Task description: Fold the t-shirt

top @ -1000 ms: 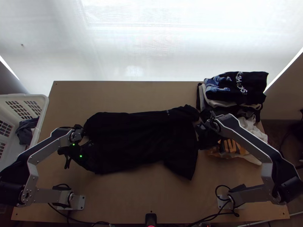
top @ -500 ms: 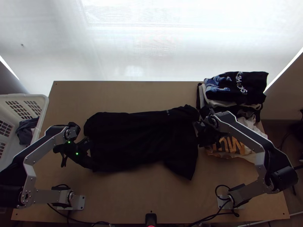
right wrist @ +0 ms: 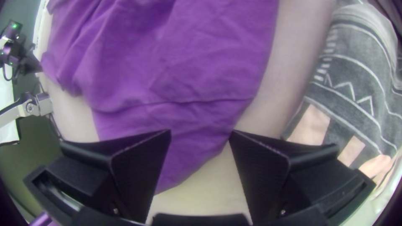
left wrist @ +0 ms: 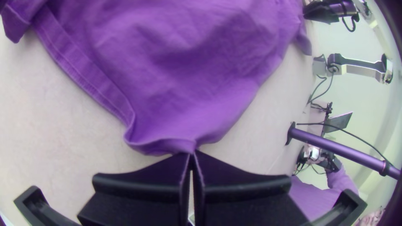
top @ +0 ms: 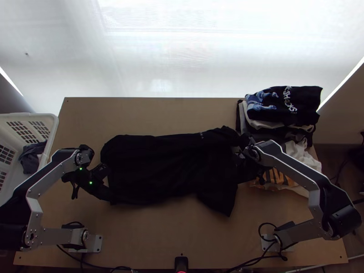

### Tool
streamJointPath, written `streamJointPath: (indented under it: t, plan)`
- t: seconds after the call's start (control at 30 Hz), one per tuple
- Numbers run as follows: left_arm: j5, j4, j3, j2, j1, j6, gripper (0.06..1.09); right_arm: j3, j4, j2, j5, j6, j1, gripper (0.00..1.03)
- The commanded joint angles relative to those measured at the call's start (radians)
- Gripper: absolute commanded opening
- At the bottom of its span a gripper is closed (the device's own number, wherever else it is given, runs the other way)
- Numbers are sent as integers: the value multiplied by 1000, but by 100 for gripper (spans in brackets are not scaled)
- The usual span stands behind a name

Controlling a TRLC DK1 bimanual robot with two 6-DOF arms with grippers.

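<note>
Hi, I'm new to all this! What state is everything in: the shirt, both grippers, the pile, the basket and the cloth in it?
T-shirt: laid out on the table, a bit wrinkled, not in a neat packet.
Left gripper: shut on an edge of the shirt.
Right gripper: open, over the shirt's edge.
Pile of clothes: folded and stacked on top, looser below.
Basket: upright.
Grey cloth: bunched in the basket.

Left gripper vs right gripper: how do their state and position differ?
The left gripper is shut on an edge of the shirt; the right gripper is open, gripping nothing. The left is at the end nearer the basket, the right nearer the pile. Both are black.
</note>
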Motion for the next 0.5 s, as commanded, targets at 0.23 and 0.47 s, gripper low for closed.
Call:
streamJointPath:
  t: [0.23,0.47]
  plan:
    - [-9,-25,5,-25,36,13,9,-36,108,11,12,2,13,22]
    - [13,-34,39,-74,200,51,9,-53,55,-185,39,-6,-13,3]
